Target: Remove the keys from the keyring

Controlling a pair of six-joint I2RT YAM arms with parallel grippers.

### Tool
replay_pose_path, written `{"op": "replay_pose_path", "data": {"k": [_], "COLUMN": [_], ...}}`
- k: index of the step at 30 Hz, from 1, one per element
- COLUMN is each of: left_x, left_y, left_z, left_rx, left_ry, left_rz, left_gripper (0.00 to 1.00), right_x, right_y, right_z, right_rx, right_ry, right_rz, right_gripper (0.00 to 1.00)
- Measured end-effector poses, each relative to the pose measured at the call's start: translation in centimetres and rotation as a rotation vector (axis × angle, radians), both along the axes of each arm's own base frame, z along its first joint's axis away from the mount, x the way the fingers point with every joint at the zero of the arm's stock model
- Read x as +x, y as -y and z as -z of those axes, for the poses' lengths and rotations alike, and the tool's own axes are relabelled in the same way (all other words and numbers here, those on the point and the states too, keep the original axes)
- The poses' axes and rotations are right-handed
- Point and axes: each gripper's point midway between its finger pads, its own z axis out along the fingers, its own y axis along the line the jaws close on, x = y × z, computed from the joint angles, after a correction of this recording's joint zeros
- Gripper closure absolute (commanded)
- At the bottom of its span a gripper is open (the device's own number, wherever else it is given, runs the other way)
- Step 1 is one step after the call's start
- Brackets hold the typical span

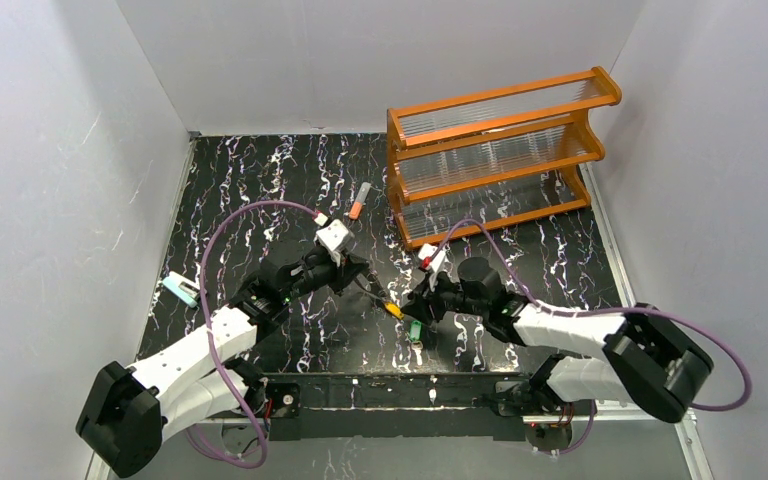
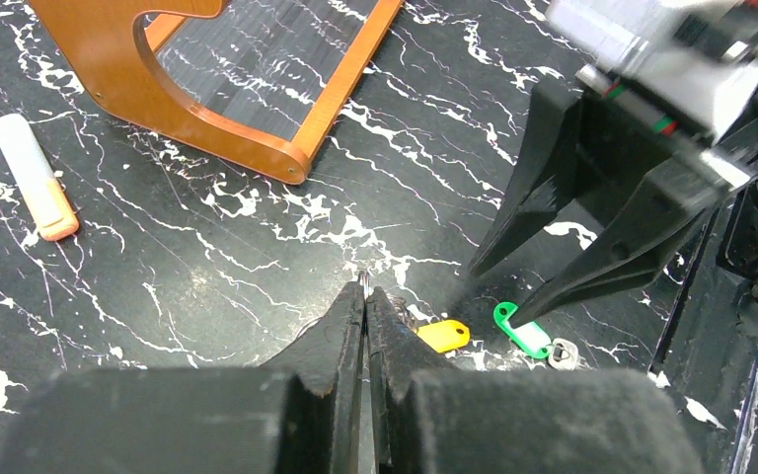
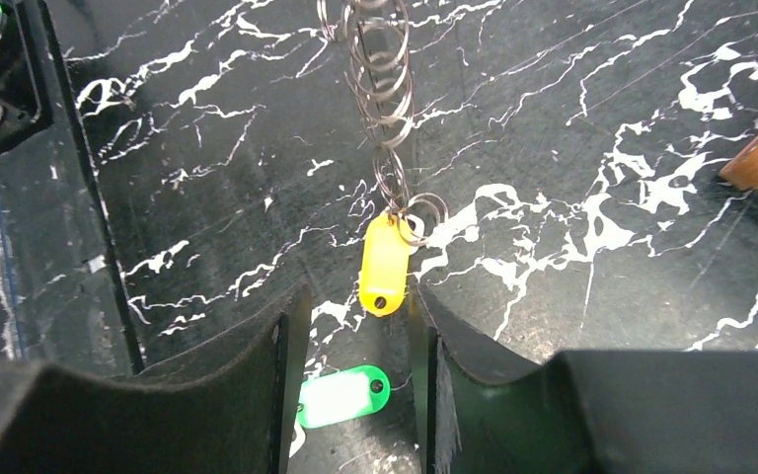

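The keyring is a chain of thin silvery wire rings [image 3: 380, 89], hanging taut. The yellow key [image 3: 385, 262] hangs from its lower end. It also shows in the top view [image 1: 392, 310] and the left wrist view [image 2: 444, 336]. The green key [image 3: 341, 395] lies flat on the black table, apart from the chain, with a small silvery piece [image 2: 561, 352] at its end. My left gripper [image 2: 365, 286] is shut on the chain's upper end [image 1: 352, 278]. My right gripper [image 3: 355, 296] is open. Its fingers point toward the lower end of the yellow key.
An orange wooden rack [image 1: 500, 150] stands at the back right. An orange-and-grey stick [image 1: 359, 200] lies just left of it and shows in the left wrist view [image 2: 35, 178]. A teal object [image 1: 180, 290] lies at the left edge. The black base rail [image 1: 390, 390] runs along the near edge.
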Motion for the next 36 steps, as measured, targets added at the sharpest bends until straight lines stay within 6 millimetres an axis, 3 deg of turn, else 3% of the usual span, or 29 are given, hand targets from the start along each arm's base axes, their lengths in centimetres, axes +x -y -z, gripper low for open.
{"op": "replay_pose_path", "data": {"k": [6,14,26,31,36], "left_x": [0.0,0.3,1.0,1.1,1.2], "left_y": [0.0,-0.2,-0.7,-0.9,-1.1], "left_z": [-0.2,-0.1,0.1,0.2,0.2], "left_rx": [-0.020,-0.035,-0.049,-0.051,-0.049], "left_ry": [-0.020,-0.049,-0.081,-0.091,-0.094], "left_rz": [-0.012,-0.055,-0.123,-0.141,-0.155], "left_gripper": [1.00,1.00,1.00,1.00,1.00], "right_x": [0.4,1.0,1.6,2.7,3.6], "right_y": [-0.6,-1.6,-4.4,-5.5,-5.3], "right_z": [2.7,6.1,6.7,6.4,6.4], "right_rx": [-0.007,-0.035,-0.119,-0.155,-0.178], "right_ry": [0.008,0.003,0.201,0.310,0.373], "right_rz": [-0.015,-0.032,0.022,0.097,0.163], "right_gripper": [0.51,0.38,0.39,0.46,0.50]}}
